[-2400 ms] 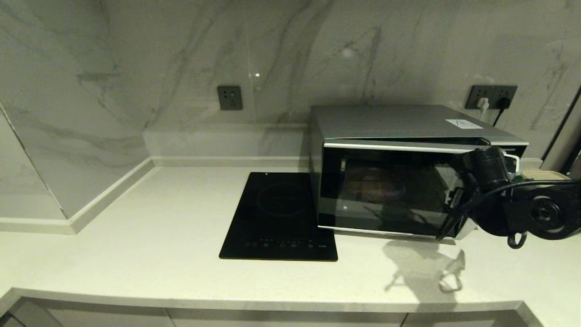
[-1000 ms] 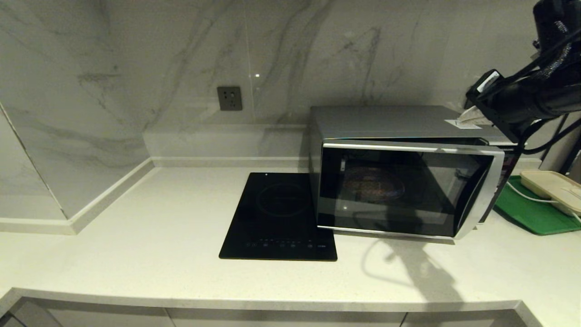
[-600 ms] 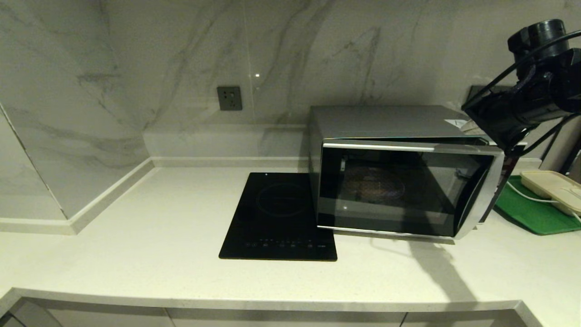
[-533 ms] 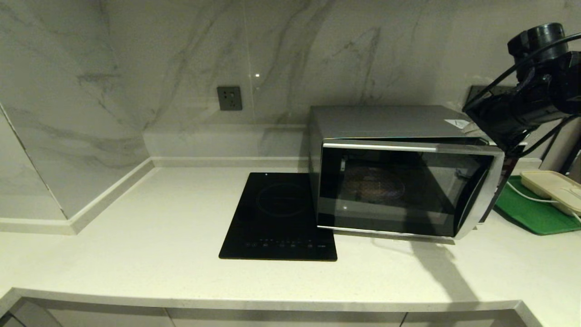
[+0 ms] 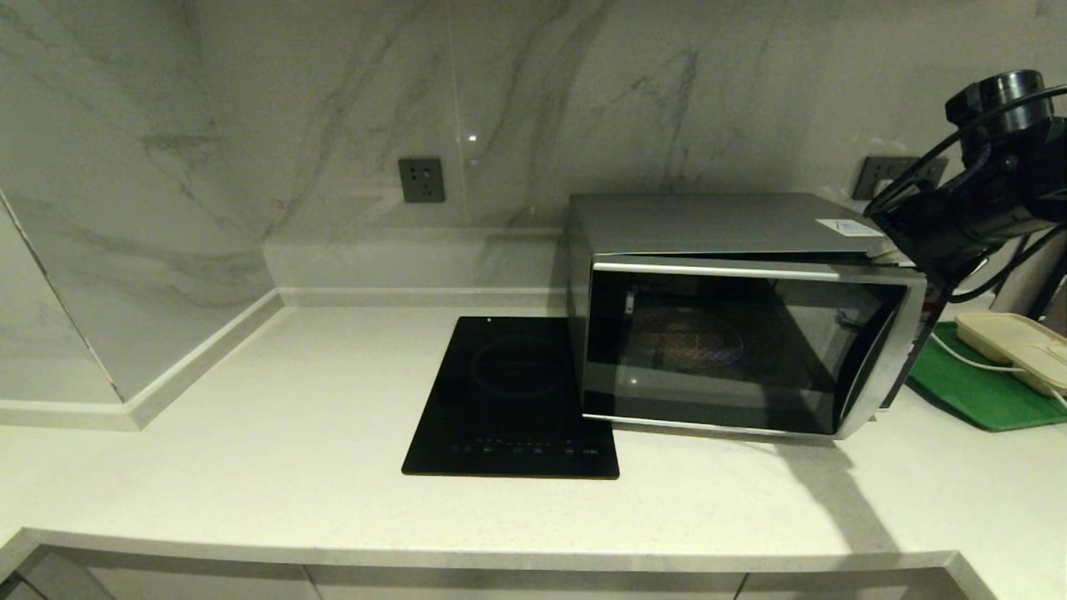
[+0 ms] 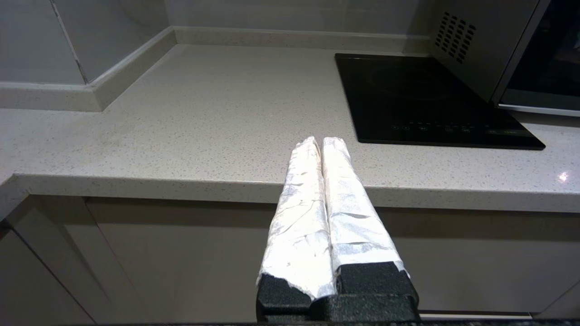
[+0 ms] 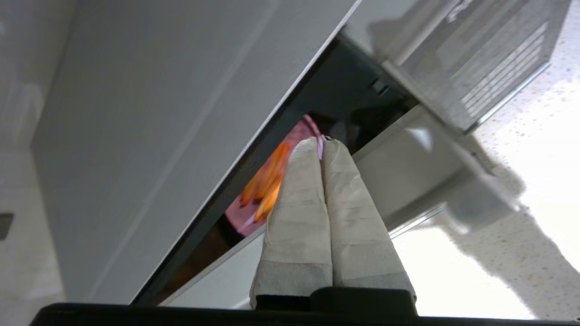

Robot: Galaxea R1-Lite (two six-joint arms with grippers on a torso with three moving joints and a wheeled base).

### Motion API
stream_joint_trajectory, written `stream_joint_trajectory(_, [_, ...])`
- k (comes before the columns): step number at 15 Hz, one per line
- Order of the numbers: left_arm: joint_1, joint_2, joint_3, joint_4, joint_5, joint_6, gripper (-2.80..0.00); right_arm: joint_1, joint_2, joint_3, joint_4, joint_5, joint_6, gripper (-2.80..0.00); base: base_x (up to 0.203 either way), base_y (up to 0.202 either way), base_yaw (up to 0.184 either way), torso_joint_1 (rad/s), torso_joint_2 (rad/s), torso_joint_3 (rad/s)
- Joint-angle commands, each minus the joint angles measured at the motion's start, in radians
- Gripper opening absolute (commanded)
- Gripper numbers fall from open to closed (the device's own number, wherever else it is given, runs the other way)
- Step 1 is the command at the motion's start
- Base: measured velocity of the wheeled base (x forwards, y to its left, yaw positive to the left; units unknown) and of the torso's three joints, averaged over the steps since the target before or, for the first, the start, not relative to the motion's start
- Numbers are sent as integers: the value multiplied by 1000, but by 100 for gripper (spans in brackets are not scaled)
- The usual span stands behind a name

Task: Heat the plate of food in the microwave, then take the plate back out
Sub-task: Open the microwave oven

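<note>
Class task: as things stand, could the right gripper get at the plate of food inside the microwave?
Probably not yet. The microwave door stands only slightly ajar, leaving a narrow gap before the plate of food; the shut right gripper hovers above it.

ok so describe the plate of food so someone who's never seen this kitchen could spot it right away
Find the silver microwave on the pale counter, just right of the flat black cooktop. Its dark glass door is slightly ajar at the right edge, and the plate of food sits inside. It is the only colourful thing in there: a pale pinkish-lavender plate with orange sticks on it.
</note>
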Motion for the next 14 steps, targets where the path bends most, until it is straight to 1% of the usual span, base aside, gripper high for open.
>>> stream_joint_trajectory(1, [0,0,0,-1,0,-2,-280,-6,18,2,4,-1,4,-280,0,0,0,0,0,0])
stream_joint_trajectory(6, [0,0,0,-1,0,0,-280,-7,44,5,4,8,-2,-280,0,0,0,0,0,0])
stream_joint_trajectory(9, [0,0,0,-1,0,-2,-280,-7,9,12,13,18,-5,-280,0,0,0,0,0,0])
stream_joint_trajectory(11, [0,0,0,-1,0,-1,-280,-7,-44,18,56,51,-19,-280,0,0,0,0,0,0])
stream_joint_trajectory(14, [0,0,0,-1,0,-2,-280,-6,-153,60,136,73,-43,-280,0,0,0,0,0,0])
